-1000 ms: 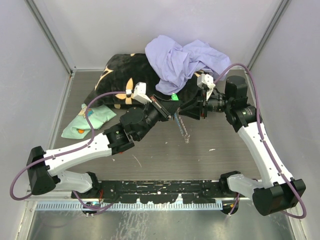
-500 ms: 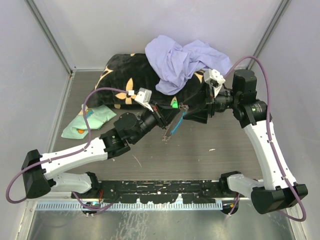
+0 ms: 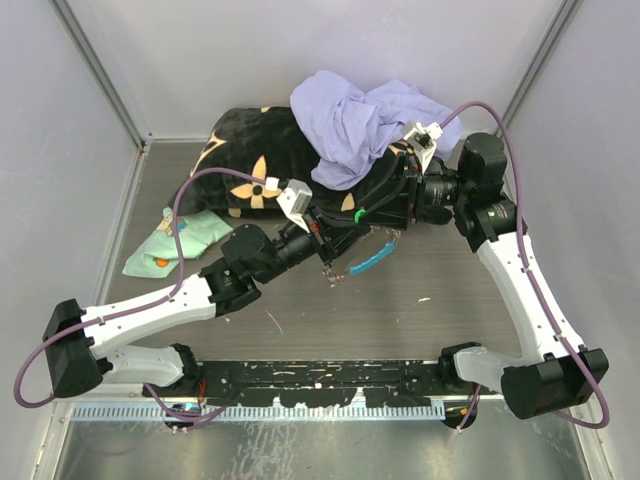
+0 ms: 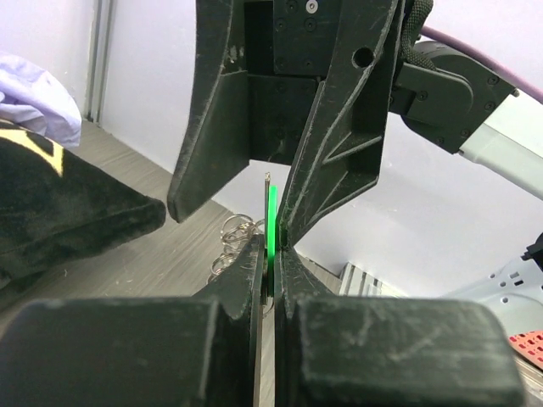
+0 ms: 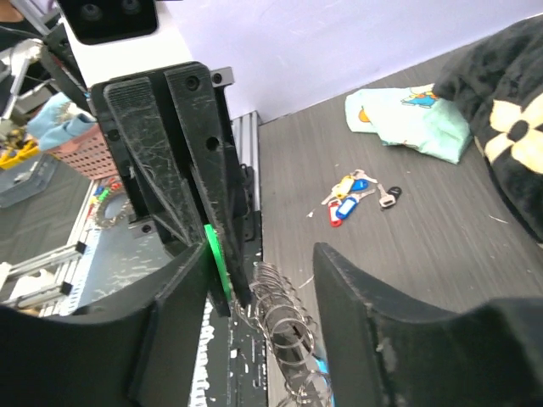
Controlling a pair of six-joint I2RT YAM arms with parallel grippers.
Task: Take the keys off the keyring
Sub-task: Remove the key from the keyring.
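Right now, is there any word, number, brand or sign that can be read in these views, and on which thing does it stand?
No text can be read in any view.
On the mint-green cloth: a coloured print, no letters to make out.
On the loose key tags: too small to tell.
On the green key tag in the shut left gripper: seen edge-on, its face hidden.

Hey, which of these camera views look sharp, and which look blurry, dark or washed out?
Top view: evenly lit and sharp, with only soft shadows on the table. Left wrist view: the left gripper fills the bottom, soft and out of focus, and the green tag glows bright. Right wrist view: the right gripper is dark and slightly soft; the loose keys farther off read clearly.
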